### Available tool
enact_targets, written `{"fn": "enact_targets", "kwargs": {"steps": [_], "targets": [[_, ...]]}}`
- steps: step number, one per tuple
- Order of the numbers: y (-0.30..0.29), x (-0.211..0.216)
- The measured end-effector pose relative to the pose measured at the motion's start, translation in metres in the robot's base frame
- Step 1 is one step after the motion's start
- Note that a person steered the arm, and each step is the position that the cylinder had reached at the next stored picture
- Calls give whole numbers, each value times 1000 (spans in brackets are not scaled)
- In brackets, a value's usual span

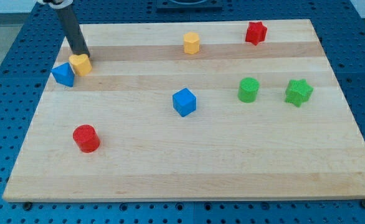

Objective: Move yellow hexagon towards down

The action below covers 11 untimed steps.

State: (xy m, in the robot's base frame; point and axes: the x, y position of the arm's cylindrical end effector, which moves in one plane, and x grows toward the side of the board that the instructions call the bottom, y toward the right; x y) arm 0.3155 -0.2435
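Observation:
The yellow hexagon [192, 43] stands near the view's top, about the middle of the wooden board [189, 168]. My tip [83, 54] is far to its left, at the board's upper left. There it rests against the top edge of a second yellow block [80, 65], shaped like a heart. A blue triangular block [63, 74] touches that yellow block on its lower left. The dark rod rises from the tip toward the view's top left.
A red star [255, 32] is at the top right. A blue cube [184, 102] is in the middle. A green cylinder [248, 89] and a green star [299, 92] are at the right. A red cylinder [86, 138] is at the lower left.

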Motion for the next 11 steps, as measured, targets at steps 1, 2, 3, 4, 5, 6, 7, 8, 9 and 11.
{"fn": "enact_targets", "kwargs": {"steps": [1, 2, 3, 4, 5, 6, 7, 8, 9, 11], "targets": [[-6, 8], [25, -12], [80, -66], [149, -107], [216, -111], [240, -87], [251, -79], [260, -68], [263, -53], [311, -41]]}}
